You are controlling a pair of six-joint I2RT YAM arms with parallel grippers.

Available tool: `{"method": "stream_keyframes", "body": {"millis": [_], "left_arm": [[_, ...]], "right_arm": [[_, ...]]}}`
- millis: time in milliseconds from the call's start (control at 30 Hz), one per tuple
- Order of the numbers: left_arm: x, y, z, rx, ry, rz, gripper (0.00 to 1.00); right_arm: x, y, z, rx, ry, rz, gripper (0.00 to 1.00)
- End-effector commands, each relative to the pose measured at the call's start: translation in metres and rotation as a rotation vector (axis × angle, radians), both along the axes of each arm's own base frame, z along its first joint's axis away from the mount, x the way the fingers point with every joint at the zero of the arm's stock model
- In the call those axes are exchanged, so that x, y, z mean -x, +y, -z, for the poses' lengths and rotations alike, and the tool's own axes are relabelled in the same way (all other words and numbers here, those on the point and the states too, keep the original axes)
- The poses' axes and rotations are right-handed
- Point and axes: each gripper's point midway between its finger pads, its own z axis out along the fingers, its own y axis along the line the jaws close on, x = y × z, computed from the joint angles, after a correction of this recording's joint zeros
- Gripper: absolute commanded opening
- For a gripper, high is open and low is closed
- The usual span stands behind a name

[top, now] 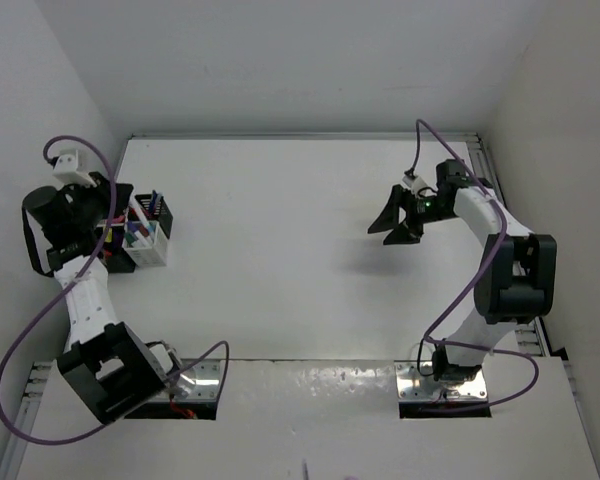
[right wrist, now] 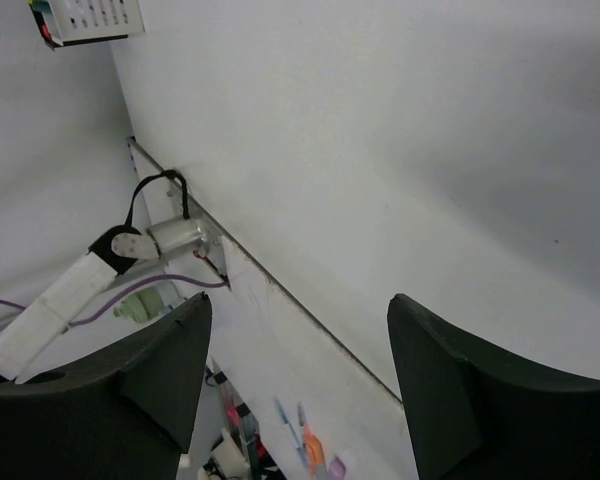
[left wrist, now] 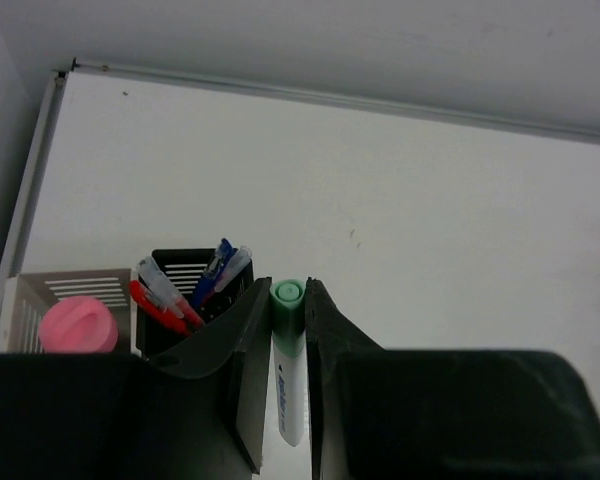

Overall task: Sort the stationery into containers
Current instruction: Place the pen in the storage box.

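Observation:
My left gripper [left wrist: 288, 287] is shut on a white marker with a green cap [left wrist: 289, 360], cap pointing away, held above the table beside the containers. A black mesh holder [left wrist: 180, 272] with red and blue pens [left wrist: 195, 290] stands just left of the fingers. A white mesh holder [left wrist: 40, 292] with a pink round-topped stick [left wrist: 77, 326] stands further left. In the top view the left gripper [top: 118, 238] hangs by the white holder [top: 152, 250] and black holder [top: 160, 212]. My right gripper [top: 382, 234] is open and empty over the bare table at the right, as the right wrist view [right wrist: 300, 300] also shows.
The white walls close in at the table's left, back and right. The table's near edge and the left arm's base plate [right wrist: 175, 235] show in the right wrist view. A few pens [right wrist: 315, 455] lie on the shelf below the near edge.

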Motion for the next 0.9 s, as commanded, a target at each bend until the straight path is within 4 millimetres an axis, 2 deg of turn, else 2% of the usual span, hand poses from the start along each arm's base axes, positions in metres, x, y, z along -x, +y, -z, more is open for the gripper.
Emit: {"method": "stream_keyframes", "body": {"millis": [0, 67, 100, 133, 167, 233, 367, 533, 600, 733, 867], "left_arm": [[0.008, -0.001, -0.024, 0.006, -0.154, 0.110, 0.00], [0.011, 0.007, -0.024, -0.025, -0.197, 0.099, 0.00], [0.012, 0.010, -0.013, -0.017, -0.189, 0.089, 0.00], [0.013, 0.013, -0.015, -0.038, -0.214, 0.083, 0.00], [0.013, 0.014, -0.007, -0.032, -0.208, 0.085, 0.00], [0.011, 0.016, -0.003, -0.049, -0.208, 0.089, 0.00], [0.007, 0.022, 0.019, -0.051, -0.164, 0.096, 0.00], [0.011, 0.031, 0.050, -0.077, -0.102, 0.086, 0.00], [0.012, 0.035, 0.056, -0.097, -0.102, 0.074, 0.00], [0.011, 0.037, 0.074, -0.088, -0.083, 0.076, 0.00], [0.007, 0.038, 0.083, -0.079, -0.092, 0.072, 0.00]], "right_arm": [[-0.002, 0.003, -0.003, 0.001, -0.064, -0.021, 0.70], [0.000, 0.004, 0.000, -0.011, -0.046, -0.021, 0.69], [0.000, 0.004, 0.001, -0.018, -0.048, -0.022, 0.69], [0.003, 0.005, 0.002, -0.025, -0.038, -0.025, 0.69], [0.003, 0.006, 0.002, -0.030, -0.039, -0.026, 0.69], [0.005, 0.007, 0.004, -0.032, -0.035, -0.029, 0.69], [0.006, 0.006, 0.005, -0.032, -0.031, -0.032, 0.68], [0.009, 0.004, 0.004, -0.027, -0.041, -0.039, 0.68], [0.011, 0.004, 0.006, -0.027, -0.041, -0.037, 0.68], [0.013, 0.005, 0.010, -0.030, -0.040, -0.040, 0.68], [0.013, 0.009, 0.011, -0.039, -0.039, -0.050, 0.68]]}}
